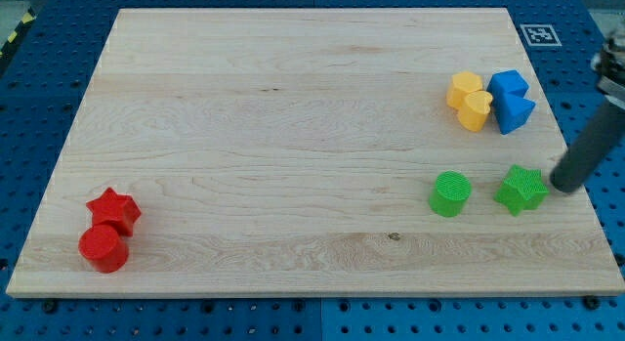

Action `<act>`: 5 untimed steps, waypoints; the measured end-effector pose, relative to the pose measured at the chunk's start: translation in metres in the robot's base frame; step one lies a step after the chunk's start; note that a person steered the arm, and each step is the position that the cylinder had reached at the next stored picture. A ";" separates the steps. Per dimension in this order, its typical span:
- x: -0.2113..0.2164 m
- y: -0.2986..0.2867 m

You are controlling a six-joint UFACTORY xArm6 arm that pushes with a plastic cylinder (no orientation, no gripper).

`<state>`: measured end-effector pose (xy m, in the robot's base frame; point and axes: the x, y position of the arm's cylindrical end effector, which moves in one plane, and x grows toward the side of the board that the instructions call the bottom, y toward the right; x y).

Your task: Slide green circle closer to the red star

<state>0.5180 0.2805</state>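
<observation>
The green circle [450, 194] lies at the view's lower right on the wooden board. The red star [114, 210] lies far off at the view's lower left, touching a red circle [104, 248] just below it. My tip [563, 188] is at the view's right edge, just right of a green star [520, 190], which sits between the tip and the green circle. The tip touches no block that I can make out.
A yellow hexagon-like block [464, 89] and a yellow heart [476, 110] sit at the upper right, next to two blue blocks [509, 85] [513, 112]. The board's right edge [576, 175] runs just beside the tip.
</observation>
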 end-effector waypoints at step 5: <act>0.014 -0.082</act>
<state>0.5323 0.1986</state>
